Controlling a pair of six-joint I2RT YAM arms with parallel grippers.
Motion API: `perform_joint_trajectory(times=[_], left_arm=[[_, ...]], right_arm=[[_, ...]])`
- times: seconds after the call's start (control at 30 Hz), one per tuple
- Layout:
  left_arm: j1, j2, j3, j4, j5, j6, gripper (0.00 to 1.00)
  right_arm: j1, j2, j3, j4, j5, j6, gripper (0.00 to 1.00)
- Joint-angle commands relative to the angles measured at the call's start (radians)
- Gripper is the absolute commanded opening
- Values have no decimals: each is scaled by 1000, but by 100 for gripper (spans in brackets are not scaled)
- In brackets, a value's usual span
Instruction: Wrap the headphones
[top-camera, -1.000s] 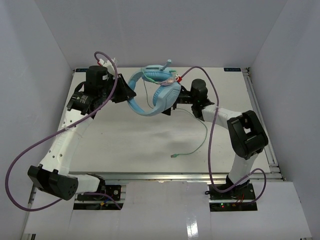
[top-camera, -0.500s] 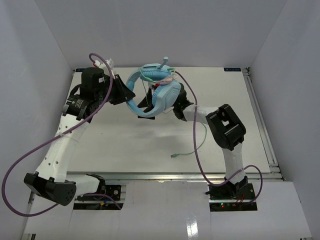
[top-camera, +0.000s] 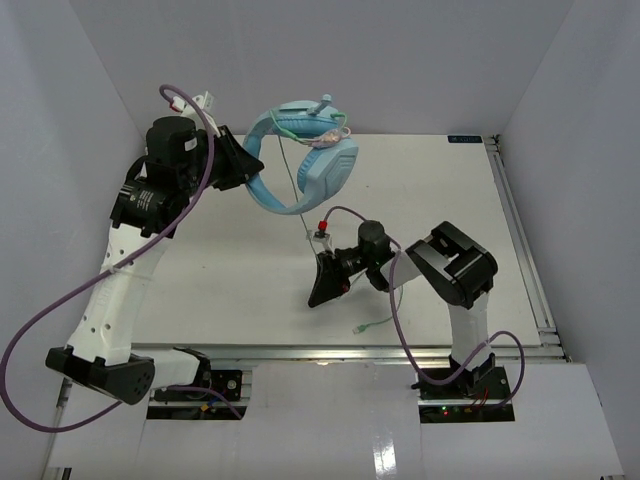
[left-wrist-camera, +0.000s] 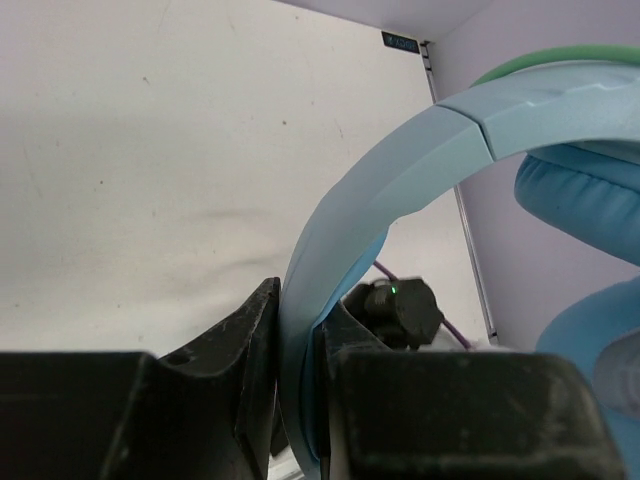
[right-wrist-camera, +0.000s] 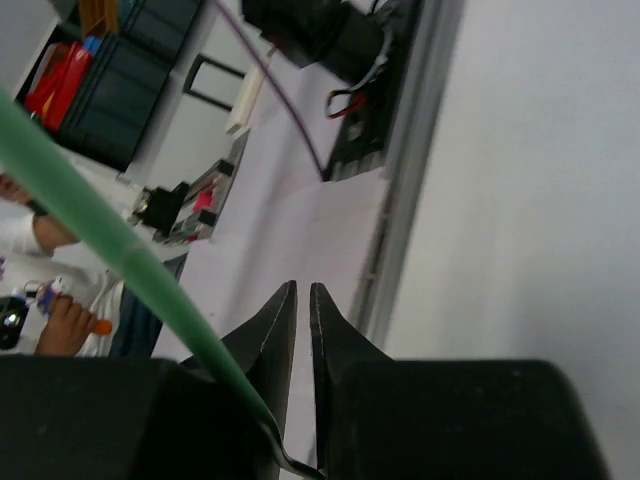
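- Your left tool (top-camera: 243, 166) is clamped on the band of the headphones (top-camera: 330, 172), holding them above the far side of the desk (top-camera: 220, 270).
- Your right tool (top-camera: 316, 296) is nearly closed, and the cord (right-wrist-camera: 90, 210) runs along one finger; you cannot tell whether it is pinched.
- Its plug (top-camera: 356, 328) lies on the desk.

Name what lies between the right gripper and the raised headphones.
Only the thin pale-green cord, running from the headphones down toward the right gripper, above bare table. The top external view shows this.

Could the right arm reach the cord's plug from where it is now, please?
Probably yes: the plug lies on the table beside the right gripper, nothing between them; its jaws look shut.
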Motion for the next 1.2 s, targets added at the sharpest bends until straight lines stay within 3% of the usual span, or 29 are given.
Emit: perform_joint_trajectory(times=[0.0,0.07,0.13,0.2,0.23,0.27,0.37,0.47,0.63,0.7,0.8,0.9,1.17], left_arm=[[9,54,110,79,-67,-1,0],[26,81,138,68,-102,23,0],[57,104,157,69,-115,32,0],[109,134,169,78,-92,36,0],[123,144,174,84,-84,39,0],[137,154,184,86,-77,46,0],[169,190,197,83,-82,76,0],[180,206,188,71,-123,111,0],[178,227,72,66,-202,216,0],[167,246,11,63,-195,241,0],[98,266,-87,60,-242,311,0],[31,290,-165,55,-262,344,0],[-91,318,-316,49,-239,420,0]], right_arm=[[40,-196,-53,632,-42,90,13],[29,-291,-84,522,-5,62,13],[21,-444,-117,205,34,-235,13],[38,-587,-60,-420,146,-754,12],[66,-627,2,-953,313,-1007,11],[108,-657,62,-1084,377,-1149,11],[114,-709,57,-1138,462,-1175,8],[129,-762,73,-1237,658,-1243,8],[182,-783,216,-1585,1083,-1499,8],[221,-787,245,-1608,1329,-1622,8],[226,-778,277,-1581,1614,-1749,8],[226,-774,284,-1488,1776,-1866,8],[210,-753,365,-1375,1901,-2000,8]])
